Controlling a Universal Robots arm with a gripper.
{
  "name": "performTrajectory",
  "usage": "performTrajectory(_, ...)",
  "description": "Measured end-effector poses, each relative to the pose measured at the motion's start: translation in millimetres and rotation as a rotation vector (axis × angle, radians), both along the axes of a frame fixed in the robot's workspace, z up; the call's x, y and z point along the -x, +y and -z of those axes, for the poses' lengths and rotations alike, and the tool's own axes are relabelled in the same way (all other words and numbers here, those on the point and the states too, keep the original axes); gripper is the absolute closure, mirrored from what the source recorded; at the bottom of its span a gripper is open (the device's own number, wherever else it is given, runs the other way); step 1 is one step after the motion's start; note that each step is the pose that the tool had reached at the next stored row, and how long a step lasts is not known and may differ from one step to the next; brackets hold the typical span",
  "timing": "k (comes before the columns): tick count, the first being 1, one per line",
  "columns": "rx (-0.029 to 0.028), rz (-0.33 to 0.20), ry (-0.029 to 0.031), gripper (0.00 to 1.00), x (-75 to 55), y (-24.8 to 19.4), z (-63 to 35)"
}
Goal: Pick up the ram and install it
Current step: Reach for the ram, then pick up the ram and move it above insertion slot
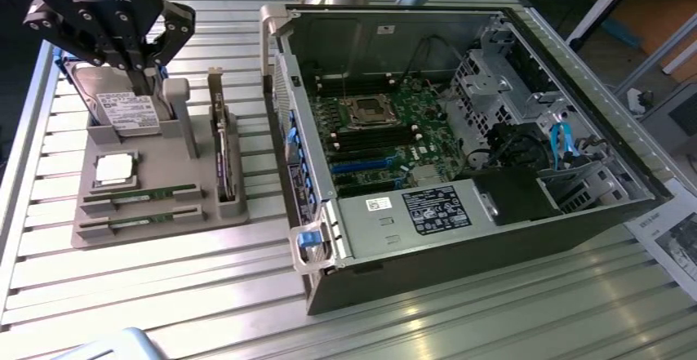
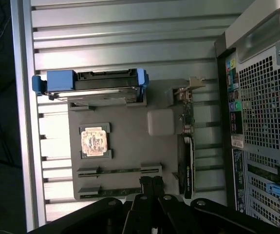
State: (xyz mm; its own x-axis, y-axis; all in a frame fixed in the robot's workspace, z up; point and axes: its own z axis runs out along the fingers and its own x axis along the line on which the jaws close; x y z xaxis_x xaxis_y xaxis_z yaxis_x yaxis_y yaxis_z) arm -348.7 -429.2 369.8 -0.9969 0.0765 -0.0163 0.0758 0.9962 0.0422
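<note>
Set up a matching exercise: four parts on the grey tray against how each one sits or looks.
Parts:
1. ram sticks
2. processor
3. hard drive
4. card

States:
A. standing on edge, on the tray's side nearest the case
B. standing on edge in long narrow slots
C. blue brackets at its ends
D. lying flat in a square pocket

Pairs: 1-B; 2-D; 3-C; 4-A

Strong glare whitens the slatted counter (image 1: pixel 65 295) at eight o'clock in the exterior view; the computer case (image 1: pixel 360 42) interior sits dimmer. Wrist view: glare at nine o'clock.
</note>
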Motion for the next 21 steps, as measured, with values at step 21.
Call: performTrajectory(21, 0.0, 0.0, 0.0097, 0.9, 0.0, -6.9, 9.9)
